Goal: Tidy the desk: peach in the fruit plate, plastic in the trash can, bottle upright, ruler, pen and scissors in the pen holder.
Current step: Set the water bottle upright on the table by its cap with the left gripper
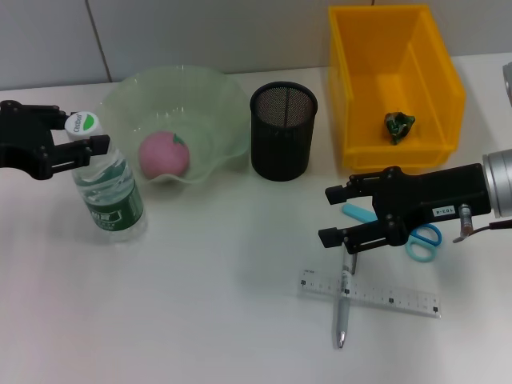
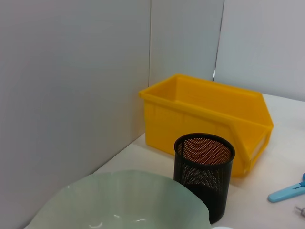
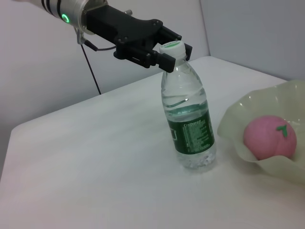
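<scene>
The water bottle (image 1: 110, 192) stands upright on the white desk at the left, and my left gripper (image 1: 82, 130) is shut on its white-and-green cap; the right wrist view shows that gripper (image 3: 174, 52) pinching the cap of the bottle (image 3: 189, 121). A pink peach (image 1: 164, 154) lies in the pale green fruit plate (image 1: 228, 104). Crumpled green plastic (image 1: 398, 126) sits in the yellow bin (image 1: 352, 96). My right gripper (image 1: 326, 214) hangs open over the blue scissors (image 1: 422, 241). A pen (image 1: 342, 308) lies across a clear ruler (image 1: 392, 298). The black mesh pen holder (image 1: 283, 132) holds nothing I can see.
The pen holder stands between the plate and the bin near the back wall. The left wrist view shows the plate rim (image 2: 143, 183), the holder (image 2: 204, 171), the bin (image 2: 205, 119) and a scissors handle (image 2: 288, 192). The desk edge shows beyond the bottle in the right wrist view.
</scene>
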